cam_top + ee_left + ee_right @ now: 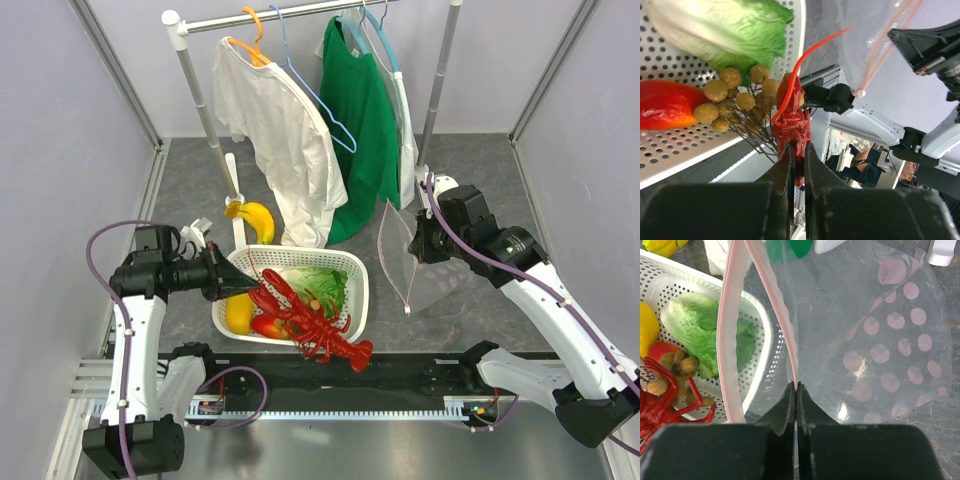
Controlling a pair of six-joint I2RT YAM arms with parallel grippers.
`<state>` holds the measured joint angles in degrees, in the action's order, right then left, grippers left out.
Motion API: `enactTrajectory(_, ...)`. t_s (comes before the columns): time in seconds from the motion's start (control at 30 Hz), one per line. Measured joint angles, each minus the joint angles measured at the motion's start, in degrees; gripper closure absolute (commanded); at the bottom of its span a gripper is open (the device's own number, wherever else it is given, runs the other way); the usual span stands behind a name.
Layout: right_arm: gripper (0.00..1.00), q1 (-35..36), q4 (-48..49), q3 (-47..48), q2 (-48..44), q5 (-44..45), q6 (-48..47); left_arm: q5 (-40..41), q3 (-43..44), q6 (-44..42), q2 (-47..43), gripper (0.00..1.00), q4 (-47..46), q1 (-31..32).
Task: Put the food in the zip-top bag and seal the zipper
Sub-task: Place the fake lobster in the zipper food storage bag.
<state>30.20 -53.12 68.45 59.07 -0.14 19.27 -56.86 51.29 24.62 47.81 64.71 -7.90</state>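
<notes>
Counter (190,175): dark grey, mottled surface, boxed in on three sides by pale panel walls (60,120) with metal uprights at the corners. A black strip and a toothed aluminium rail run along the near edge.

Back of the cell: a clothes rack (270,14) carries a white shirt (285,140) and a green shirt (362,125) on hangers. Both hems reach down close to the counter.

White perforated basket (357,272) sits at centre-near. Inside it are the lettuce (322,285), lemon (238,315), mango (268,326) and longan bunch (735,95). The banana (256,220) lies outside, just behind the basket's far-left corner.

Left claw (245,288): fingers closed tight on the lobster (312,325), gripping it at one end. The lobster stretches diagonally over the basket's near side, and its tail passes the rim above the black strip. Cannot tell whether it touches the basket.

Right claw (418,245): pinched fully together on one lip of the zipper (785,325). It holds the zip-top bag (420,262) upright, just right of the basket and not touching it. The bag's mouth is open, with the two pink strips parted and facing the basket. The clear film is printed with pink dots. The bag is empty.
</notes>
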Motion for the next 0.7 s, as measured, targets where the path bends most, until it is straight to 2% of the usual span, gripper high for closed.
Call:
enactTrajectory(0.2, 1.0, 0.0, 0.0, 0.0, 0.02, 0.0, -0.02, 1.29, -7.52, 0.52, 1.44, 0.98, -3.08, 0.74)
enactTrajectory(0.37, 1.0, 0.0, 0.0, 0.0, 0.02, 0.02, -0.02, 1.05, -10.1, 3.23, 2.64, 0.98, -7.32, 4.83)
enactTrajectory(0.53, 1.0, 0.0, 0.0, 0.0, 0.02, 0.0, -0.02, -0.79, -9.49, 7.54, 0.61, 0.98, -14.91, 8.33)
enactTrajectory(0.7, 1.0, 0.0, 0.0, 0.0, 0.02, 0.02, -0.02, -2.08, -0.7, 10.69, -1.18, 0.98, -18.99, 9.49)
